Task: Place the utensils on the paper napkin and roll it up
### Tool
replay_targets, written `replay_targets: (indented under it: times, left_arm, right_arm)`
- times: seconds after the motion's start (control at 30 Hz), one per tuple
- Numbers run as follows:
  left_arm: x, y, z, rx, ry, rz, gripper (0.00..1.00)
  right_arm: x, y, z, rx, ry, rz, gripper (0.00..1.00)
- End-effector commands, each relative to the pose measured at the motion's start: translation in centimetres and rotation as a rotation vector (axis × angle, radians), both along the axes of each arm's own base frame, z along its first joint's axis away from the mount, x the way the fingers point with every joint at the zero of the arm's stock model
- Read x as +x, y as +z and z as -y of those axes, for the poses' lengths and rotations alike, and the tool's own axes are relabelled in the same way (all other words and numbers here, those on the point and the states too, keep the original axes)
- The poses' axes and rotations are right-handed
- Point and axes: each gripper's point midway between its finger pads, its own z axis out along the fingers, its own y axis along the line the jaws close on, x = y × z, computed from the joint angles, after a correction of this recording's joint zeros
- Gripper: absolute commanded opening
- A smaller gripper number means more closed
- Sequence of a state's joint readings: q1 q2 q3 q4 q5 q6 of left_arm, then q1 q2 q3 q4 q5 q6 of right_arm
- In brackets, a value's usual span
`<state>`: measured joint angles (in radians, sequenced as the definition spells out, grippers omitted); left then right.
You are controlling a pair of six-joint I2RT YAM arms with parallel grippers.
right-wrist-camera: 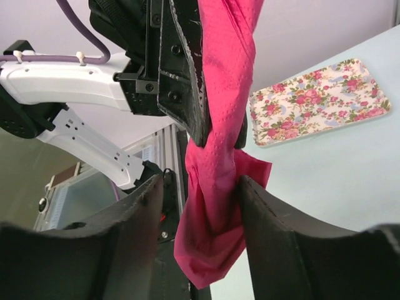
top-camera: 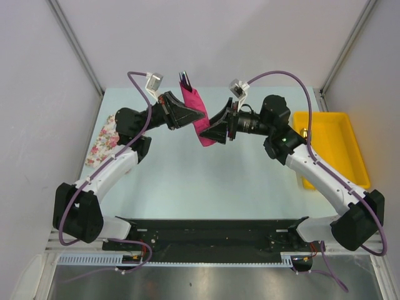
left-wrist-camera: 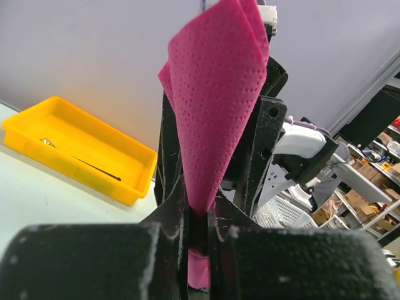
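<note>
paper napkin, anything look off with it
Yes: the paper napkin hangs in mid-air, twisted and crumpled rather than neatly rolled, pinched by the left arm's fingers. The utensils poke out of its top end.

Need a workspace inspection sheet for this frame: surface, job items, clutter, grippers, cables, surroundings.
Surface: pale table, no damage seen.
Job's things: pink napkin rolled, held in the air; dark utensil tips poke from its top.
Clutter: floral tray at left; yellow tray at right, something thin inside.
Grippers: left gripper shut on the napkin; right gripper flanks its lower end, grip unclear.
Cables: purple cables looped, no snag seen.
Surroundings: white walls.
</note>
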<state>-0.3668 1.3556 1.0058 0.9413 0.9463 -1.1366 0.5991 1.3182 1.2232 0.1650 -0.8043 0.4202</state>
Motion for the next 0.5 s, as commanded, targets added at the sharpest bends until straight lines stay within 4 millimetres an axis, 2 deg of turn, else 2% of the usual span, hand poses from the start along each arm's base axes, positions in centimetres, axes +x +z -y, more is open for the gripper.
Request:
replay_targets:
  times: [0.0, 0.13, 0.23, 0.27, 0.37, 0.43, 0.47]
  left_arm:
    - [0.0, 4.2, -0.7, -0.081, 0.043, 0.118, 0.0]
    - [0.4, 4.3, -0.7, -0.086, 0.061, 0.112, 0.0]
    - [0.6, 4.3, -0.7, -0.086, 0.064, 0.109, 0.0]
    - [0.7, 4.3, -0.7, -0.087, 0.066, 0.107, 0.0]
    - [0.9, 4.5, -0.6, -0.091, 0.068, 0.102, 0.0]
    - [0.9, 4.8, -0.7, -0.096, 0.069, 0.108, 0.0]
    - [0.9, 4.9, -0.7, -0.097, 0.07, 0.111, 0.0]
  right_arm:
    - [-0.8, -0.1, 1.0, 0.002, 0.019, -0.009, 0.58]
    - [-1.3, -0.8, 1.1, -0.02, 0.013, 0.013, 0.57]
    - [-1.6, -1.3, 0.7, -0.032, 0.024, 0.021, 0.39]
    - [-1.7, -1.4, 0.6, -0.032, 0.03, 0.023, 0.27]
    - [-1.9, -2.2, 0.3, -0.042, 0.057, 0.008, 0.05]
    - [-1.8, -2.6, 0.4, -0.046, 0.063, -0.014, 0.06]
    - [-1.7, -2.7, 0.5, -0.047, 0.064, -0.023, 0.19]
